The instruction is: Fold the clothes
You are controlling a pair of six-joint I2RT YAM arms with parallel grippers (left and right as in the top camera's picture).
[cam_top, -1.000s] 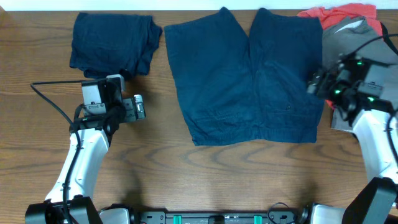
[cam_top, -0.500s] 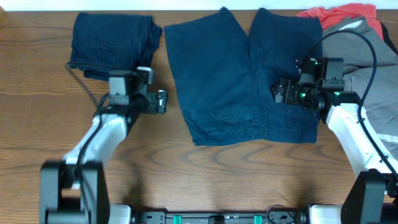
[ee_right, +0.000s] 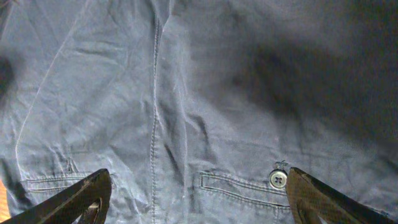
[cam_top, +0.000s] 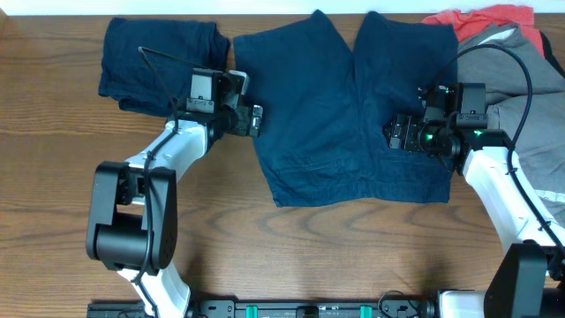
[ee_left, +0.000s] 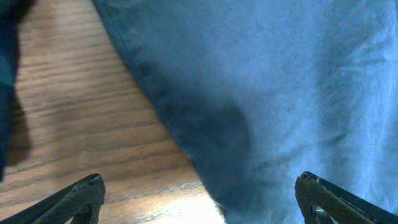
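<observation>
Navy blue shorts (cam_top: 353, 106) lie spread flat in the middle of the table. My left gripper (cam_top: 256, 120) is open at their left edge; in the left wrist view the shorts' edge (ee_left: 261, 112) runs between my open fingers (ee_left: 199, 199) over wood. My right gripper (cam_top: 393, 134) is open above the shorts' right half; the right wrist view shows a seam, a welt pocket and a button (ee_right: 278, 179) between my open fingers (ee_right: 199, 196). A second navy garment (cam_top: 159, 60) lies folded at the back left. Grey (cam_top: 521, 97) and coral-red (cam_top: 481, 18) clothes lie at the back right.
The wooden table (cam_top: 309, 247) shows bare along the front and far left. My right arm's cable (cam_top: 521, 66) loops over the grey garment. The arm bases stand at the front edge.
My left gripper has moved right and farther back, from beside the folded garment to the shorts' left edge. My right gripper came in from the right over the shorts, then stayed still.
</observation>
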